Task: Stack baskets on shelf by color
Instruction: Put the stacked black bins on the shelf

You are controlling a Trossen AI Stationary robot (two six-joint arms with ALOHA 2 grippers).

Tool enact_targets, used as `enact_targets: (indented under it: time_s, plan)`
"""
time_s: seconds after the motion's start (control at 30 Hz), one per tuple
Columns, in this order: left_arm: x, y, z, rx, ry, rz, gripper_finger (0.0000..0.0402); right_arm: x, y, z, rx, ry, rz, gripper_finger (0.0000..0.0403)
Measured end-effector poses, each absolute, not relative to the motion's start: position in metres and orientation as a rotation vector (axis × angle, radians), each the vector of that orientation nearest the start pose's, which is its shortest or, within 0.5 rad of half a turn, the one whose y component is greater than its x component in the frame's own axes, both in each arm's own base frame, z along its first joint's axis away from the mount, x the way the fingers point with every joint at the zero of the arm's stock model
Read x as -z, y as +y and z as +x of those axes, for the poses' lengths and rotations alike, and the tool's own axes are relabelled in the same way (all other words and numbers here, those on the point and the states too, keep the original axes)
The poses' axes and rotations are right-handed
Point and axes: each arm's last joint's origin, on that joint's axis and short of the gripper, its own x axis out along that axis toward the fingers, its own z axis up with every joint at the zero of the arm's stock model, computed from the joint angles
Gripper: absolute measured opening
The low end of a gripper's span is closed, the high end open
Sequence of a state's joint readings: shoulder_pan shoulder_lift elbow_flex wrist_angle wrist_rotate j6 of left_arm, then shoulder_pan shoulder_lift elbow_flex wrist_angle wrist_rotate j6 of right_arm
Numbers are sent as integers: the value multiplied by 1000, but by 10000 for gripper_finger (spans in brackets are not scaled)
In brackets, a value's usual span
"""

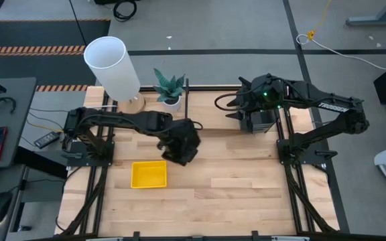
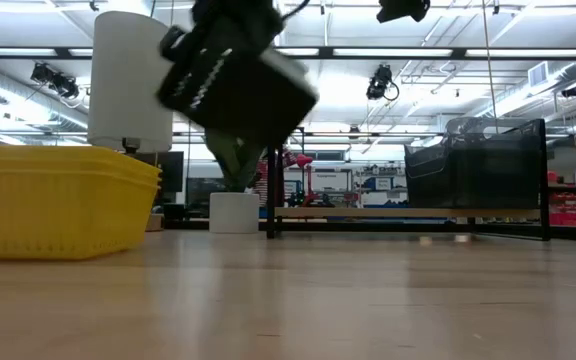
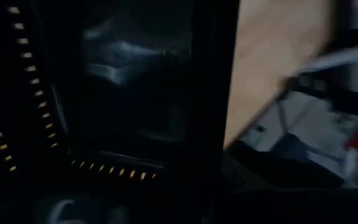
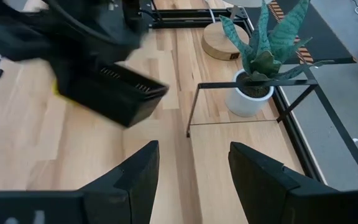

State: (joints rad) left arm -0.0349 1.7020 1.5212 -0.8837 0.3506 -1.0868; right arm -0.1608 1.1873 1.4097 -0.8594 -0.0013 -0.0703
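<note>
Two dark, near-black arms are seen mounted on black metal frames at the left and right edges of the worktop. A small green light is lit on the right arm near its wrist, and pale lettering is printed along its forearm. Black cables are looped beside both arms. The right hand (image 4: 192, 180) is shown with two broad, matte black fingers (image 4: 135, 177) with angular, tapering tips.

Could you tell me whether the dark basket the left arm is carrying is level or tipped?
Tipped. In the low view the dark basket hangs aslant above the table, one corner down; the right wrist view shows the same slant.
</note>
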Motion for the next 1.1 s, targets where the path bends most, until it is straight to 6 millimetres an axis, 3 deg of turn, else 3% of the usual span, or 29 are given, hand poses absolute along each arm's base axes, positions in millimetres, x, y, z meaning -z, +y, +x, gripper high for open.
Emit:
enact_targets:
  time_s: [0.17,0.37,0.5,0.7,1.1]
  plan:
    - [-322,-30,363,-163,1011,-1104,15,-404,-43,219,162,644,-16,199]
    - [-335,-26,376,-287,794,-1107,15,-413,-49,209,253,666,-37,199]
    - [-326,-26,403,-309,753,-1092,15,-421,-52,204,278,648,-47,199]
    - [-311,-24,448,-349,830,-1036,15,-423,-55,194,303,661,-45,199]
    - [-277,34,504,-532,744,-987,14,-430,-52,169,345,653,-42,199]
